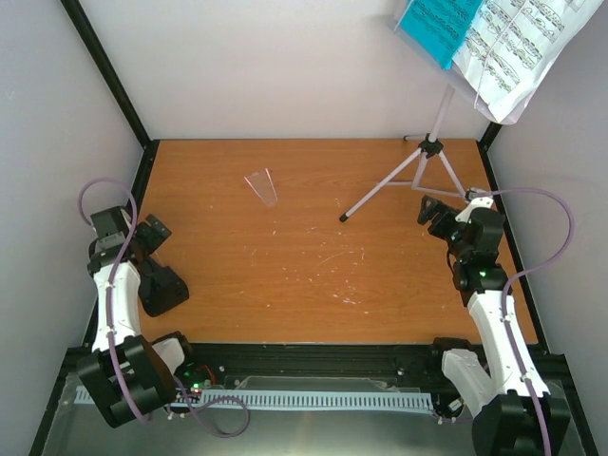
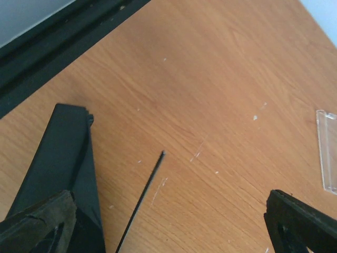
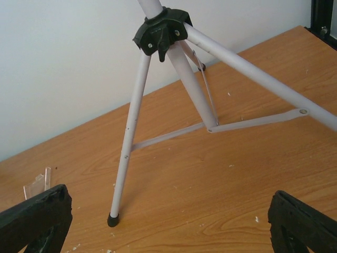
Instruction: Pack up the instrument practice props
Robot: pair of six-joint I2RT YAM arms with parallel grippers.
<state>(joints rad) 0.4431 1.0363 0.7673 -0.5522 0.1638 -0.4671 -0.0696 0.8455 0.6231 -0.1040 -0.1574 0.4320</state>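
Two claws, both spread wide, nothing held.

Left wrist: left gripper (image 2: 169,211) hangs over the table (image 2: 210,79). Black metronome (image 2: 63,158) sits at 8 o'clock of frame, partly behind the finger (image 2: 37,224) on that side; can't tell if they touch. Thin black rod (image 2: 145,195) lies just beside it at 6 o'clock. Clear plastic piece (image 2: 327,150) is at the 3 o'clock edge.

Right wrist: right gripper (image 3: 168,211) faces the music stand (image 3: 129,137) tripod. Nearest foot is at 7 o'clock, clear of both fingers.

Top: stand is upright at the table's 1 o'clock corner, with teal folder (image 1: 439,27) and sheet music (image 1: 518,47) on its desk, folder at 9 o'clock of the sheets. Metronome is at the table's 9 o'clock edge by the left arm.
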